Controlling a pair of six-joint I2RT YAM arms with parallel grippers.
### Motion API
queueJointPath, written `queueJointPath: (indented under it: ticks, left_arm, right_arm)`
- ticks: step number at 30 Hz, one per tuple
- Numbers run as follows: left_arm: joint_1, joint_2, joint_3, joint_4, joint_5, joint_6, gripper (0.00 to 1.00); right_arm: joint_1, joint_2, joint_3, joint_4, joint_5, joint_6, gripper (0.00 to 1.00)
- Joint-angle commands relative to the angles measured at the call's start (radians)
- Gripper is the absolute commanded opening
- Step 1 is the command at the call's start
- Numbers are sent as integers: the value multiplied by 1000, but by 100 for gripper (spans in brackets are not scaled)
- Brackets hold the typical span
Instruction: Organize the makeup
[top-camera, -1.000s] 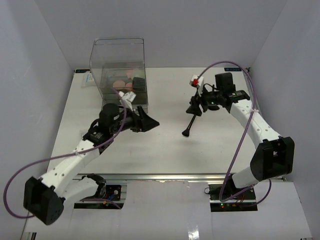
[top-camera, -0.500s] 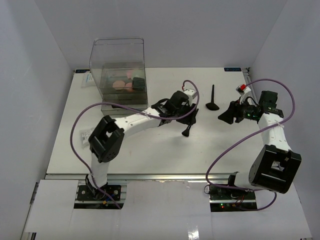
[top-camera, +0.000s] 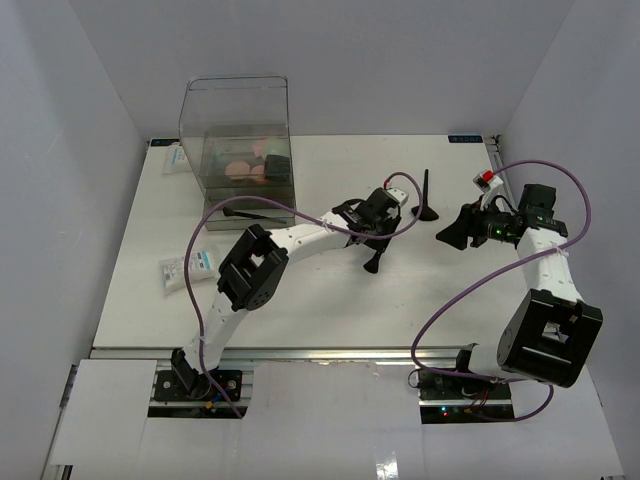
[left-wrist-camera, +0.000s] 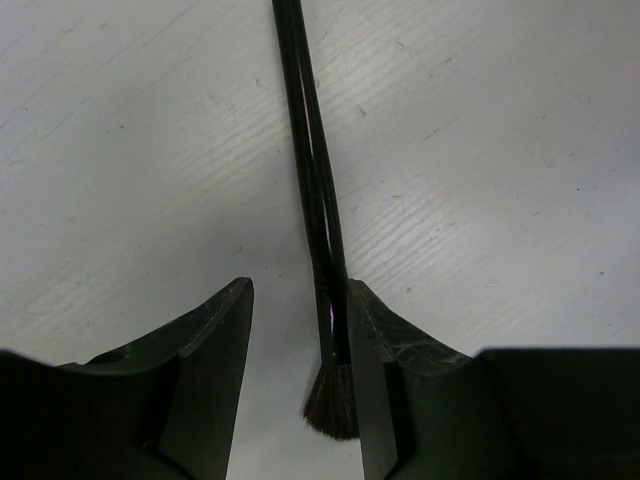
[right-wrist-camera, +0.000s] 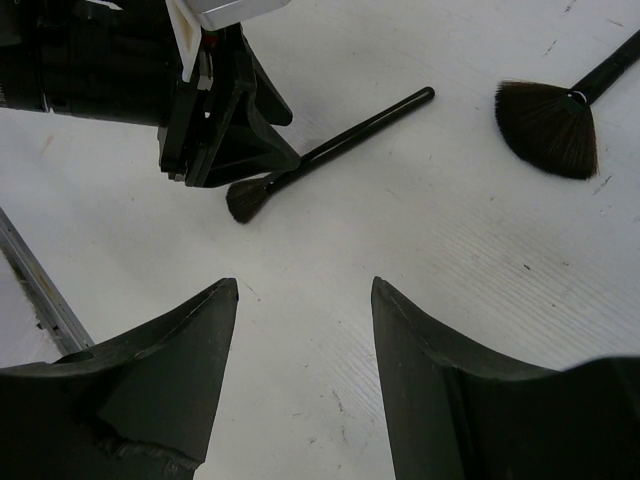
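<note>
A slim black brush (top-camera: 373, 261) lies on the white table at the middle. Its handle (left-wrist-camera: 312, 160) runs between the fingers of my left gripper (left-wrist-camera: 300, 290), and its bristles (left-wrist-camera: 332, 405) point toward the wrist. The right finger touches the handle; the left finger stands apart from it, so the jaws are open. My left gripper (top-camera: 382, 236) is low over the brush. A black fan brush (top-camera: 426, 197) (right-wrist-camera: 545, 125) lies just beyond. My right gripper (top-camera: 448, 231) (right-wrist-camera: 305, 285) is open and empty, to the right of both brushes. Pink discs (top-camera: 240, 167) sit in the clear box.
The tall clear plastic box (top-camera: 237, 110) stands at the back left. Small white packets (top-camera: 186, 268) lie on the table at the left, and another packet (top-camera: 172, 159) lies beside the box. In the right wrist view my left gripper (right-wrist-camera: 205, 110) is above the slim brush (right-wrist-camera: 335, 148).
My left arm has swung from beside the box out to the slim brush, and its jaws have narrowed around the handle. My right arm has drawn back to the right, leaving the fan brush on the table.
</note>
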Motion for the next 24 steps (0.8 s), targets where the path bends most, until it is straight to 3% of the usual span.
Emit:
queueJointPath:
  ticks: [1,15,22,24]
  left_arm:
    - [-21,10,62,-24,-12,22,52]
    - [-36,73,91,-57,-50,29,40]
    - [-41,61,72,-58,-62,38,26]
    - [-41,29,46,-48,-54,30,18]
  right_arm:
    - [-4,-20,-3,7,-42,-1,63]
    - [-4,-22,-10,10,-47,-1,63]
    - [-4,-22,-12,11,-48,1,63]
    - [-4,-20,-14,12,-47,1,63]
